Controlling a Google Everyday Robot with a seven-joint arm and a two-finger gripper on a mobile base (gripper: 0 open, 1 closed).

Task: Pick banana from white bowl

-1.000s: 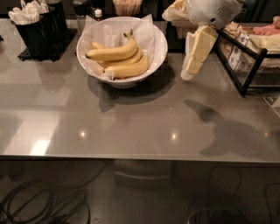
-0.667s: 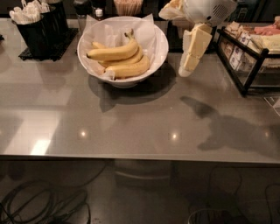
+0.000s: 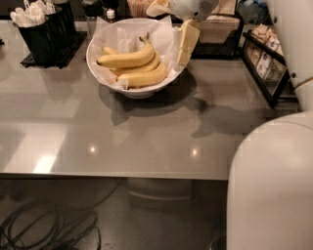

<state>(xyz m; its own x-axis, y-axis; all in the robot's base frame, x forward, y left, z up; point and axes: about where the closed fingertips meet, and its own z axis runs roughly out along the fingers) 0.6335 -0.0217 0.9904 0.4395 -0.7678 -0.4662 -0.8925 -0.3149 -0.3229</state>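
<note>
The white bowl (image 3: 100, 73), lined with crinkled white paper, stands at the back of the grey table. Three yellow bananas lie in it. The banana (image 3: 122, 59) is the long top one, with its dark-tipped stem turned up at the right. My gripper (image 3: 167, 36) hangs over the bowl's right rim, above and to the right of the banana's stem. It is open and empty. One cream finger (image 3: 188, 44) points down at the rim, and the other finger (image 3: 157, 8) sticks out to the left above the bowl.
A black cutlery holder (image 3: 44, 29) stands at the back left. A black wire rack (image 3: 268, 66) with packets is at the right, and a black holder (image 3: 220, 30) behind the gripper. My white arm (image 3: 269, 190) fills the lower right. The table's front edge (image 3: 112, 175) runs across; cables lie on the floor.
The gripper has moved left, from well right of the bowl to over its right rim. A large white part of my arm has come into view at the lower right.
</note>
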